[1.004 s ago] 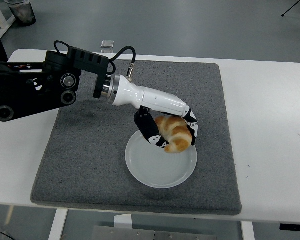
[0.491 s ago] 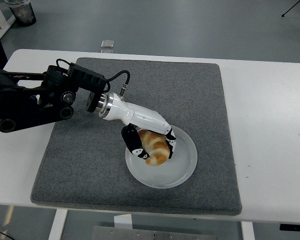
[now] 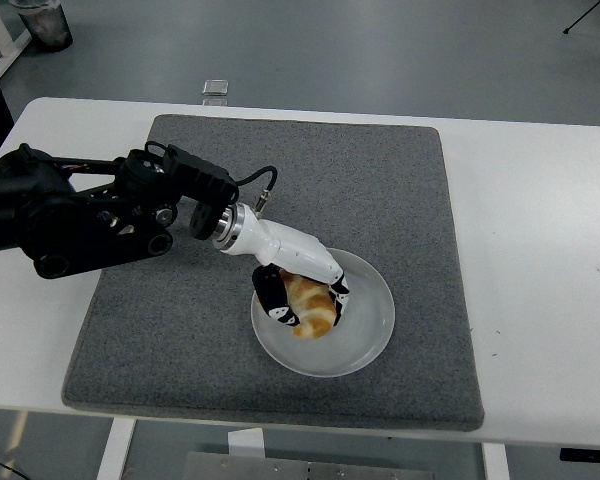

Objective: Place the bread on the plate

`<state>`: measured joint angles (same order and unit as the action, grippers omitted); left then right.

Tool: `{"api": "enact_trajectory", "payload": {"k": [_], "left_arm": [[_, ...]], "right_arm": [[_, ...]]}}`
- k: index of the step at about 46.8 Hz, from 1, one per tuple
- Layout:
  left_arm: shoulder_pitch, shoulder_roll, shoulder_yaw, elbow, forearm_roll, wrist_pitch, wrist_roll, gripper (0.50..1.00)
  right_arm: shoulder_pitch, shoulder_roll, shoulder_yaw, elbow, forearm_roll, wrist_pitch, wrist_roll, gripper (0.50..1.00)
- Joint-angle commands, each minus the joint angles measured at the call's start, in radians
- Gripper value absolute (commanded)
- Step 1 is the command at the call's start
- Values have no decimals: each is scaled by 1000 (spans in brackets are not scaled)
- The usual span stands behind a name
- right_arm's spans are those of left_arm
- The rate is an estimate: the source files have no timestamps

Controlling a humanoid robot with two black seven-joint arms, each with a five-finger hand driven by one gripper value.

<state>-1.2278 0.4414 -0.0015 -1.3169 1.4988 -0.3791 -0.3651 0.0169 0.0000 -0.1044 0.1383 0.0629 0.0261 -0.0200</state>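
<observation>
The left hand (image 3: 302, 300) reached in from the left over the grey mat (image 3: 180, 330), its fingers (image 3: 274, 299) wrapped around the bread (image 3: 312, 304) (a golden croissant). The bread sat low inside the white plate (image 3: 365, 330), on its left part, apparently touching the plate's surface. The plate lay on the near middle of the mat, which covered much of the white table (image 3: 540, 260).

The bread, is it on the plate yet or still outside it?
On the plate, though not let go. The bread lies within the rim of the plate, with the left hand curled around it. Contact underneath is hidden.
</observation>
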Motion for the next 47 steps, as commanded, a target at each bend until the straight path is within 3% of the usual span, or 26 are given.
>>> {"api": "enact_trajectory", "payload": {"k": [1,40,41,43,44,47], "left_arm": [[4,-7,0,10,11,0,0,500],[10,-32,-2,42,11,46,18,500],[13,-32,-2,42,9,52,18,535],[14,-32,-2,44,5,55,18,676],[14,-32,-2,44,3,55,18,722],[16,-32,-2,42,-3,55,18,784]], "right_arm": [[0,0,0,0,0,0,0,952],[0,0,0,0,0,0,0,952],[0,0,2,0,0,0,0,952],[0,0,0,0,0,0,0,952],[0,0,0,0,0,0,0,954],[0,0,0,1,0,0,0,952]]}}
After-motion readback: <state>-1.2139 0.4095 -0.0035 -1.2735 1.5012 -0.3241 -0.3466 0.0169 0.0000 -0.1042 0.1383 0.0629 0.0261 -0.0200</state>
